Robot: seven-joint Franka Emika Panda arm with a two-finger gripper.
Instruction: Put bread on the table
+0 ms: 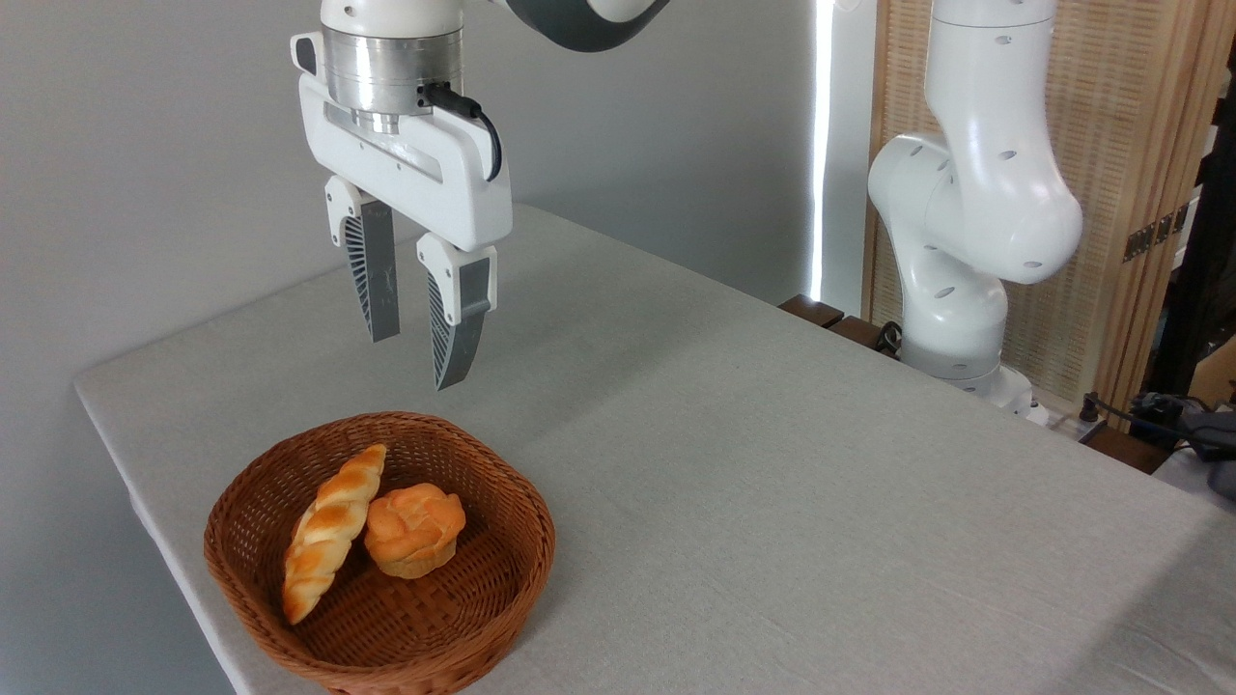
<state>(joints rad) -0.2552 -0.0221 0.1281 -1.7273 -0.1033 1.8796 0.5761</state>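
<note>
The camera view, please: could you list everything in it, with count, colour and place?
bread: one, golden-orange braided loaf, left side of the basket
bun: one, orange, knobbly, in the basket, right of the bread
basket: one, brown wicker, near left corner of the table
table: one, light grey-beige cloth, fills the foreground
screen: one, tan woven, back right
arm: one, white, base at the table's far right
tool: one, white with grey fingers, open, above the basket

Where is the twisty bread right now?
The bread lies in the wicker basket at the lower left, touching the round bun on its right.
</note>
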